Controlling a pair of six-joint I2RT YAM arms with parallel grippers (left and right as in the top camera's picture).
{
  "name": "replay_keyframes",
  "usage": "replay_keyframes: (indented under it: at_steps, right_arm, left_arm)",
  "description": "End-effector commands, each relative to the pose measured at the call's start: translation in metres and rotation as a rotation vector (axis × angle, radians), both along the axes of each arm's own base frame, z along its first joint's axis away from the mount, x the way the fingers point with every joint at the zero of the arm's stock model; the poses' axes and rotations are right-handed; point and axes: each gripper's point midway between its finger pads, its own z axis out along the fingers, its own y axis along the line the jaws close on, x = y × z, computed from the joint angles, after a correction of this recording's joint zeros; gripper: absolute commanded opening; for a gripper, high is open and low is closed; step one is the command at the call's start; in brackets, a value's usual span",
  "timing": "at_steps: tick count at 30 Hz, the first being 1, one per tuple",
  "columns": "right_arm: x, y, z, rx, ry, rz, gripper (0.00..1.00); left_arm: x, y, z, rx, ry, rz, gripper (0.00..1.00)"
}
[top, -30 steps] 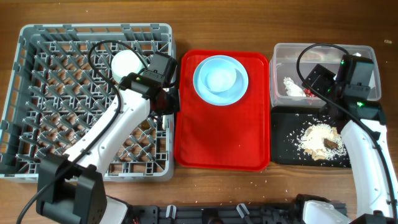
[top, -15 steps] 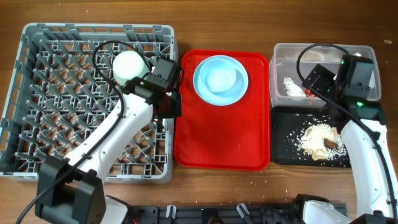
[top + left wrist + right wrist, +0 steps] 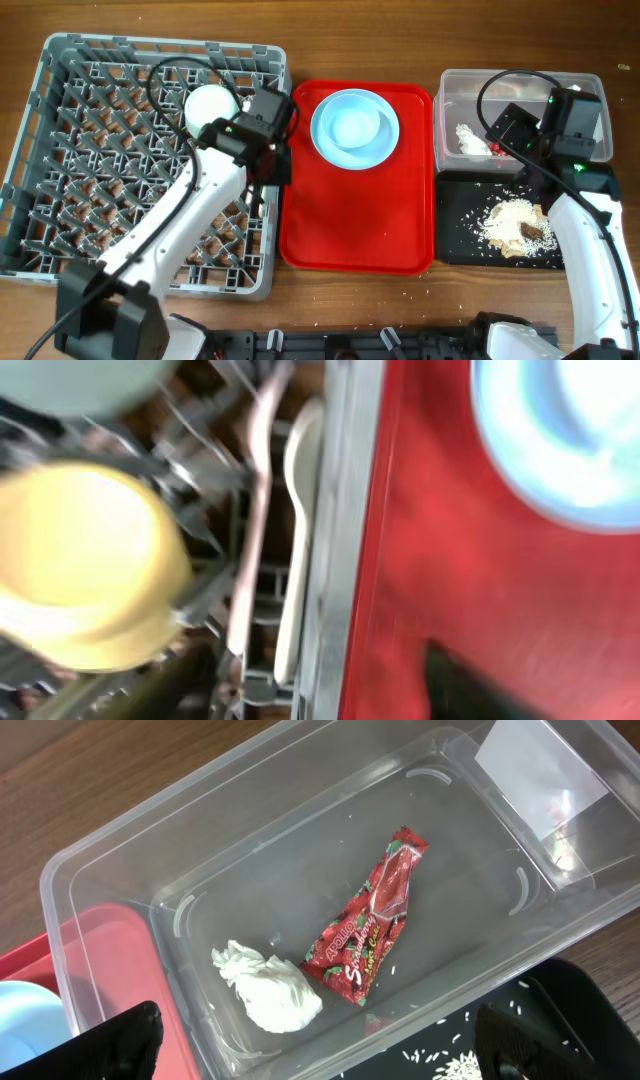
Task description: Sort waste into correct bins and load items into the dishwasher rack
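The grey dishwasher rack [image 3: 90, 170] fills the left of the table. My left gripper [image 3: 273, 165] [image 3: 310, 695] hovers over its right edge, jaws apart, holding nothing. Below it a white spoon [image 3: 300, 510] and a pinkish-beige fork [image 3: 255, 510] lie in the rack beside the yellow cup [image 3: 90, 560]. The pale green bowl [image 3: 210, 105] sits further back in the rack. A light blue plate [image 3: 355, 130] rests on the red serving tray [image 3: 355, 230]. My right gripper [image 3: 335, 1050] stands open above the clear tub [image 3: 120, 860], which holds the red wrapper [image 3: 375, 920] and the white napkin [image 3: 270, 990].
A black tray [image 3: 460, 215] in front of the clear tub carries the crumbly food scraps [image 3: 515, 225] and loose rice grains. The red serving tray lies between the rack and the bins. A few crumbs dot the wooden table near its right edge, toward the back.
My left gripper has gone from shut to open over the rack's right edge and shifted slightly back and right. The rack has turned a little. The right arm has not moved.
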Motion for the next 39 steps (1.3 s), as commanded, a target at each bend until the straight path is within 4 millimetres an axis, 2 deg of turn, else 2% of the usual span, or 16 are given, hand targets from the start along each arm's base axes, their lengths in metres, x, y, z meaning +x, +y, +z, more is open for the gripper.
replay_keyframes:
  at_steps: [1,4,6,8,10,15,17,22,25,29,32,36,37,39]
  right_arm:
    - [0.004,0.000,0.006,-0.003,-0.014,0.010,1.00]
    - [0.004,0.000,0.006,-0.002,-0.013,0.010,1.00]
    - [0.004,0.000,0.006,-0.003,-0.014,0.011,1.00]
    - [0.004,0.000,0.006,-0.002,-0.014,0.010,1.00]
    - [0.004,0.000,0.006,-0.002,-0.014,0.010,1.00]
    - [0.004,0.000,0.006,-0.003,-0.014,0.011,1.00]
    - [0.004,0.000,0.006,-0.002,-0.014,0.010,1.00]
    - [0.004,0.000,0.006,-0.003,-0.013,0.010,1.00]
    - [0.004,0.000,0.006,-0.002,-0.014,0.010,1.00]
    - [0.004,0.000,0.006,-0.002,-0.014,0.010,1.00]
    - [0.004,0.000,0.006,-0.002,-0.014,0.010,1.00]
    - [0.004,0.000,0.006,-0.002,-0.014,0.010,1.00]
    - [0.004,0.000,0.006,-0.002,-0.014,0.010,1.00]
    - [0.004,0.000,0.006,-0.002,-0.013,0.010,1.00]
  left_arm:
    - [0.024,0.029,0.036,0.030,-0.131,0.095,0.71]
    - [0.034,0.074,0.034,0.040,-0.126,0.225,0.72]
    - [0.036,0.088,0.034,0.042,-0.125,0.266,0.74]
    - [0.036,0.087,0.029,0.039,-0.108,0.262,0.77]
    - [0.036,0.087,0.022,0.055,-0.084,0.238,0.87]
    - [0.029,0.088,0.001,0.086,0.003,0.213,0.82]
    - [0.029,0.083,-0.008,0.083,0.039,0.150,0.83]
    - [0.025,0.084,-0.017,0.095,0.080,0.146,0.88]
    - [0.032,0.082,-0.016,0.087,0.051,0.148,0.81]
    - [0.031,0.083,-0.016,0.088,0.056,0.148,0.74]
    - [0.022,0.084,-0.018,0.098,0.090,0.145,0.76]
    - [0.016,0.078,-0.020,0.069,0.125,0.114,0.74]
    - [0.019,0.077,-0.019,0.064,0.109,0.114,0.72]
    - [0.022,0.077,-0.019,0.061,0.097,0.115,0.62]
